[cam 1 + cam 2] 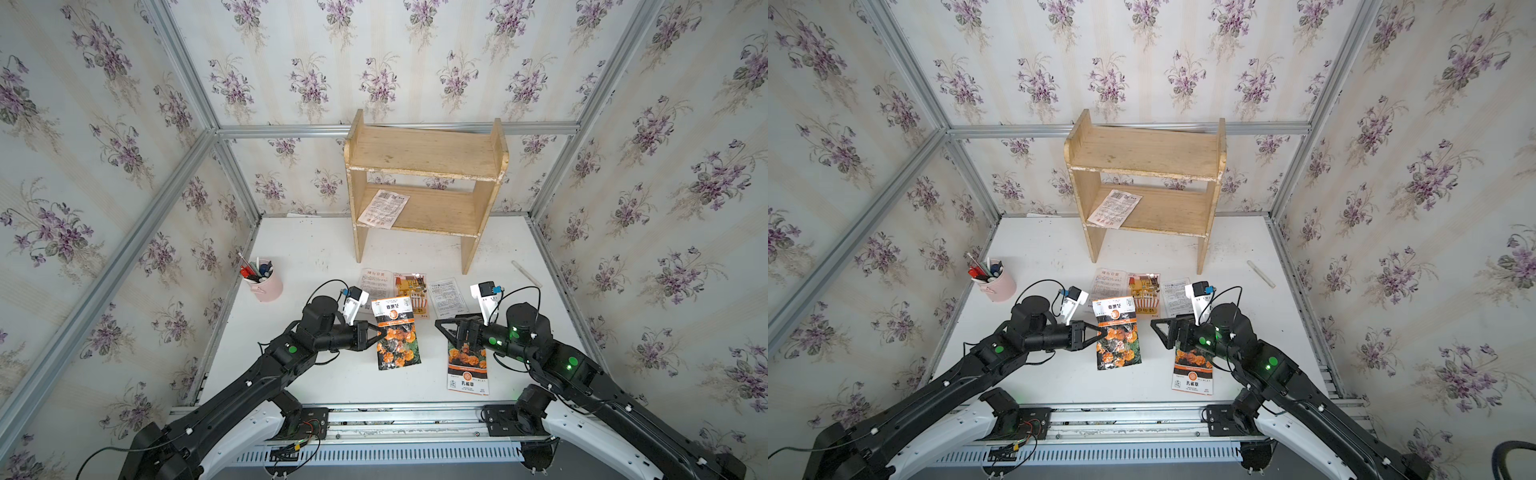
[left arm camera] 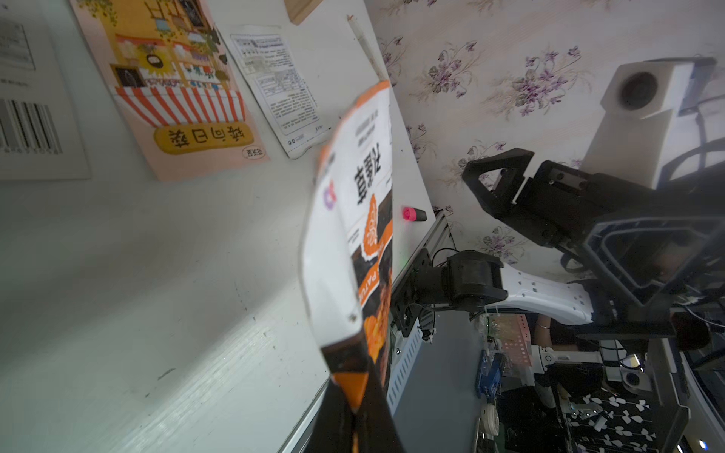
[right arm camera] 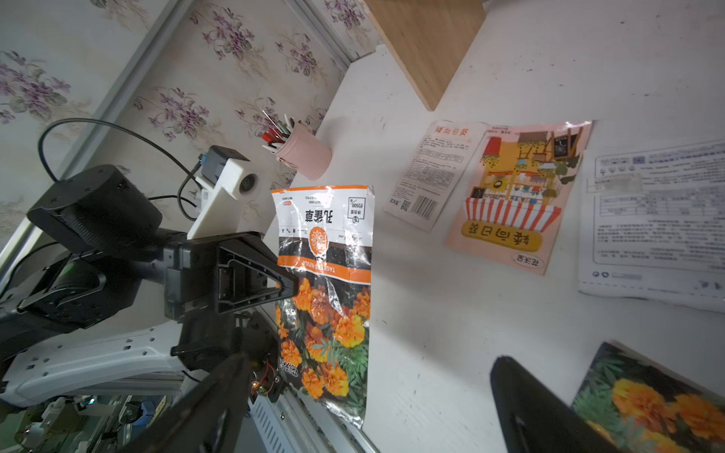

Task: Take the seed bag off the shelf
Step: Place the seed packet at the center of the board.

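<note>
Left gripper (image 1: pixel 383 333) pinches a seemingly light, limp seed bag (image 1: pixel 399 347) by its side edge; right gripper (image 1: pixel 448 331) gapes wide, empty.

Purple-flowered wallpaper (image 1: pixel 291 62) covers three walls, framed by aluminium rails (image 1: pixel 291 131) that meet at the back corners. The white counter (image 1: pixel 307 257) is scuffed and evenly lit.

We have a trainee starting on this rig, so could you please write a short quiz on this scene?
1. True or false: the left hand is shut on a marigold bag.
2. Which tier of the shelf holds the white seed bag? A top, B lower, C neither.
3. Fill in: the right hand stands ___.
Key: 1 true; 2 B; 3 open.
</note>
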Robot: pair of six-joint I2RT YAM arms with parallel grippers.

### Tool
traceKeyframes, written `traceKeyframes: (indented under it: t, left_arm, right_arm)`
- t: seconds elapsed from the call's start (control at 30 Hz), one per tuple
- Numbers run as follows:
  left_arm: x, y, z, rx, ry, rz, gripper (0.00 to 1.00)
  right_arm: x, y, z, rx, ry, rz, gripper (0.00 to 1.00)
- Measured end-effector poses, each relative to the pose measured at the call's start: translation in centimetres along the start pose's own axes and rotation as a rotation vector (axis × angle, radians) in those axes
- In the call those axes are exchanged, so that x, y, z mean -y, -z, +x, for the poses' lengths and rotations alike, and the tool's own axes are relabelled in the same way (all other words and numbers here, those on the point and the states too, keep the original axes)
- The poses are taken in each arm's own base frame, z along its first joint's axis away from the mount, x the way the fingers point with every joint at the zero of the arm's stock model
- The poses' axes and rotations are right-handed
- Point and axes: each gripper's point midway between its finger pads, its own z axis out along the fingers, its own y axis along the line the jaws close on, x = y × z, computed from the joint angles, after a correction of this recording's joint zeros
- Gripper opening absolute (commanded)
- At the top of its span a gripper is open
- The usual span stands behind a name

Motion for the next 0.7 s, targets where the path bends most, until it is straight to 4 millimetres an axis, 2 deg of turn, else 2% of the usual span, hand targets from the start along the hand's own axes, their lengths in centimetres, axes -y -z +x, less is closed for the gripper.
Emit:
traceKeyframes:
  t: [0.13, 0.27, 0.7]
  left_arm:
    - [-1.8, -2.2, 2.0, -0.091, 0.028, -0.061, 0.0]
    - [-2.5, -4.5, 3.8, -0.163, 0.015, -0.114, 0.0]
    - [-4.7, -9.4, 4.7, -0.204, -0.005, -0.246, 0.0]
  right_arm:
    - [1.6, -0.5, 1.3, -0.032, -0.008, 0.057, 1.0]
    - [2.4, -0.8, 1.7, -0.033, -0.013, 0.081, 1.0]
    - [2.8, -1.1, 1.9, -0.042, -0.015, 0.102, 1.0]
